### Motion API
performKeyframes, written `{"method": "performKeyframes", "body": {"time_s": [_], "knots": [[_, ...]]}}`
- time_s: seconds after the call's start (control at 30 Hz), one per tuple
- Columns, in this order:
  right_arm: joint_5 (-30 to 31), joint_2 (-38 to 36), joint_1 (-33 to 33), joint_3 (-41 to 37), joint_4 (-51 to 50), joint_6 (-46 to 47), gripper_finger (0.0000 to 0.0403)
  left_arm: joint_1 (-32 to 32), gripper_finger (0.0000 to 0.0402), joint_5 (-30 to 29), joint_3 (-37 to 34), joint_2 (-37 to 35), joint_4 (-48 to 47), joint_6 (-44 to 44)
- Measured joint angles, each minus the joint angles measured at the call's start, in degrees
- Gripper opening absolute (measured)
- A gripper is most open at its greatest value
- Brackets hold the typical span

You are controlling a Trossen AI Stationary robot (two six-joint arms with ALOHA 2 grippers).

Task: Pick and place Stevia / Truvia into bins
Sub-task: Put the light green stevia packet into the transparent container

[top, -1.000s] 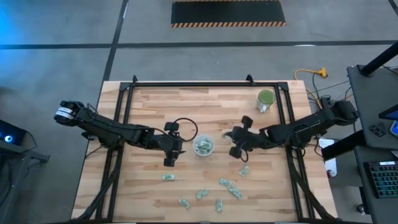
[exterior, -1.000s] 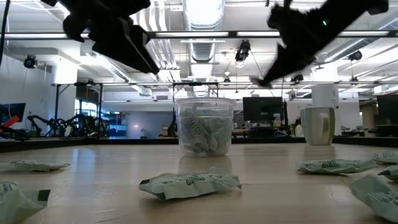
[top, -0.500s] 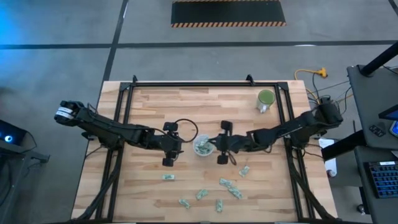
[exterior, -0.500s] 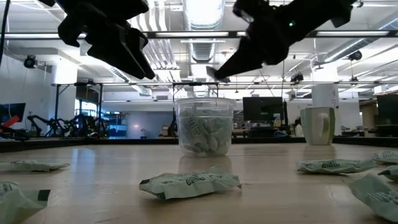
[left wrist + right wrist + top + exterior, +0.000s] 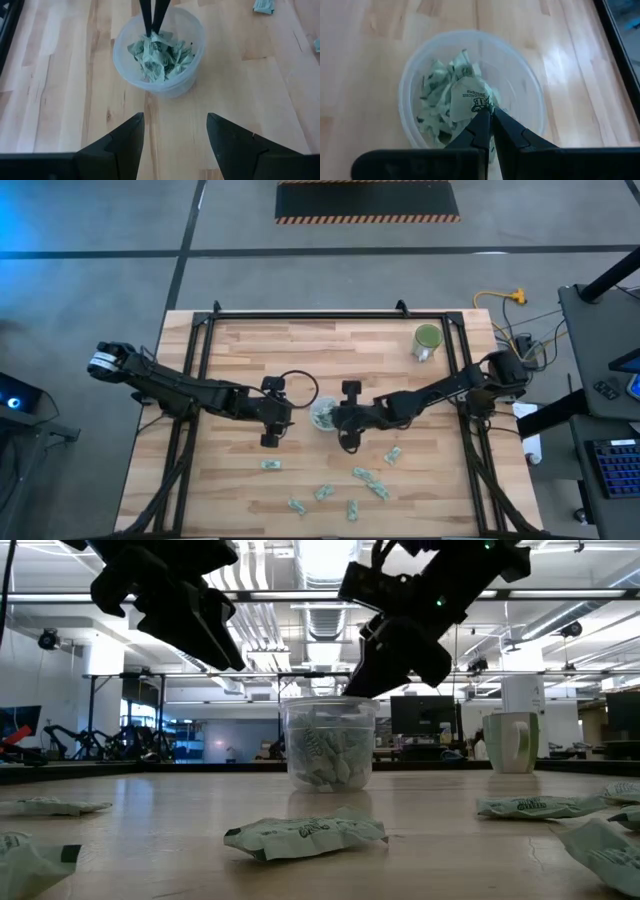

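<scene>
The right gripper [image 5: 490,116] hangs over the small round clear plastic cup [image 5: 326,418] mid-desk, fingers pinched on a pale green-and-white paper packet [image 5: 470,100] above the packets inside. The left gripper [image 5: 175,131], jaws wide and empty, hovers just beside the cup. More packets [image 5: 370,482] lie near the desk's front edge.

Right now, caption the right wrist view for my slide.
Right tool, shut on a Stevia packet, poised over the packet-filled clear cup.

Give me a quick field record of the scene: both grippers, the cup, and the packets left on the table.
right gripper: shut on a packet, over the clear cup
left gripper: open, empty, waiting beside the cup
cup contents: pile of green packets
loose packets: several on the table's near side
green mug: far right, apart
</scene>
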Motion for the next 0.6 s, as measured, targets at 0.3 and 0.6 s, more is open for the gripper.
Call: {"method": "performKeyframes", "body": {"time_s": [0.3, 0.6], "knots": [[-0.4, -0.9, 0.1, -0.1, -0.4, -0.8, 0.0081, 0.0, 0.0199, 0.0, 0.0, 0.0, -0.2, 0.0], [-1.3, -4.8, 0.9, 0.5, -7.7, -0.1, 0.0156, -0.2, 0.0199, 3.1, -0.2, 0.0, -2.9, -6.0]]}}
